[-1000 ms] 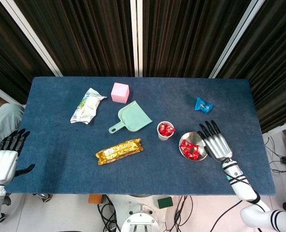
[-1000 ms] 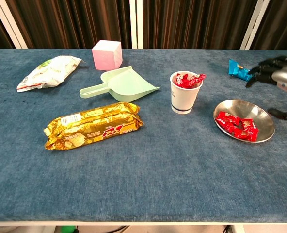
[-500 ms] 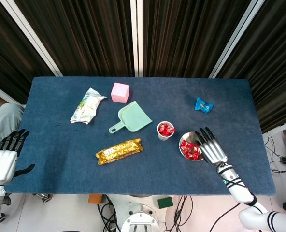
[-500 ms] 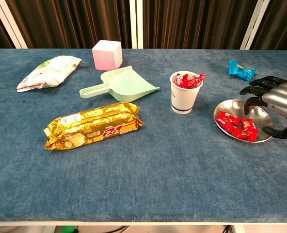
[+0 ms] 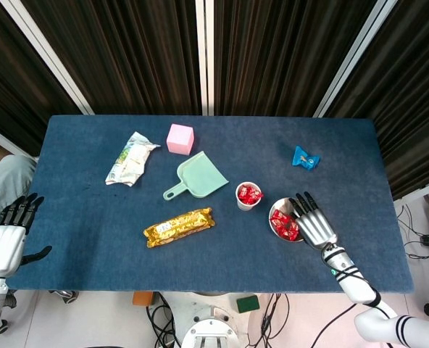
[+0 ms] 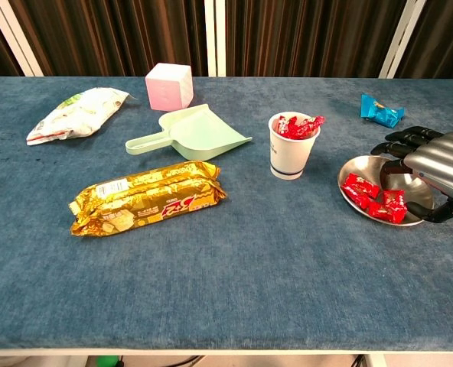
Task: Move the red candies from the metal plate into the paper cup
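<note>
right hand (image 6: 433,168) reaches part-closed and empty into the metal plate (image 6: 360,167) at the paper cup's (image 6: 291,149) four o'clock, evidently positioned to pick the remaining red candies (image 6: 373,196).

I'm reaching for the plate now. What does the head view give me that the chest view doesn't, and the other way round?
Only the head view shows the left hand, open and idle off the table's left edge, and the right forearm leading to the right hand.

Only the chest view shows the paper cup side-on, with red wrappers heaped above its rim, and the shallow wall of the metal plate.

Both show the right hand at the plate's right side, holding nothing, the red candies in the plate, the green scoop, gold packet and blue candy.
</note>
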Tool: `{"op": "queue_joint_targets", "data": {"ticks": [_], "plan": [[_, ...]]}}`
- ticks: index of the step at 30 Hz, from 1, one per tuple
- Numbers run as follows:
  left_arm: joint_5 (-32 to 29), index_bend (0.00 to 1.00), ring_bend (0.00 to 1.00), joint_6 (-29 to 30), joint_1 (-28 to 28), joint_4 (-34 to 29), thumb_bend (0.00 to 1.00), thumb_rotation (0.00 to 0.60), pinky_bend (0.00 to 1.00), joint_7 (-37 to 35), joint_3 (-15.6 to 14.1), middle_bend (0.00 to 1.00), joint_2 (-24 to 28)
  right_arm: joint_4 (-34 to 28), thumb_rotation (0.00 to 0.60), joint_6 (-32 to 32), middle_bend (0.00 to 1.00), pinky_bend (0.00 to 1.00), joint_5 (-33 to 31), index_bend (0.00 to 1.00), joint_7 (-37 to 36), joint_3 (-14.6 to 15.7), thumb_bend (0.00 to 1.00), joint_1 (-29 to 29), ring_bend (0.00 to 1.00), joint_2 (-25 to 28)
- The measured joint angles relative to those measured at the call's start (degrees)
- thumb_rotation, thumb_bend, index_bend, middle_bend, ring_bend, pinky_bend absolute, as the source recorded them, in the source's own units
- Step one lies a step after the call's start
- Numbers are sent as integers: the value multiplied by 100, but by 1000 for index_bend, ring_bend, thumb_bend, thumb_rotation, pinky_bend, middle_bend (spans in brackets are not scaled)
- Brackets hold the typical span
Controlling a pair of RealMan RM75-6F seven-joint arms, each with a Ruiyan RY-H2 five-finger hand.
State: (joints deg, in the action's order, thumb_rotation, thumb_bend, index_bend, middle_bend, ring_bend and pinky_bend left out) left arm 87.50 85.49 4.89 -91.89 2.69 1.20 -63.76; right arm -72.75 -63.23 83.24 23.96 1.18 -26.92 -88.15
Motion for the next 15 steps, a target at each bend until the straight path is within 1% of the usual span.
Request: {"op": "queue_joint_targets", "data": {"ticks": [7, 15], "plan": [[-1, 66, 14, -2, 1, -5, 95, 600, 139, 12, -1, 51, -2, 24, 600, 36, 77, 0, -3, 465, 22, -22, 383, 12, 0, -18], [3, 66, 14, -10, 5, -1, 96, 600, 139, 10, -3, 51, -3, 67, 600, -6, 88, 0, 43, 584, 23, -43, 403, 35, 0, -38]]}}
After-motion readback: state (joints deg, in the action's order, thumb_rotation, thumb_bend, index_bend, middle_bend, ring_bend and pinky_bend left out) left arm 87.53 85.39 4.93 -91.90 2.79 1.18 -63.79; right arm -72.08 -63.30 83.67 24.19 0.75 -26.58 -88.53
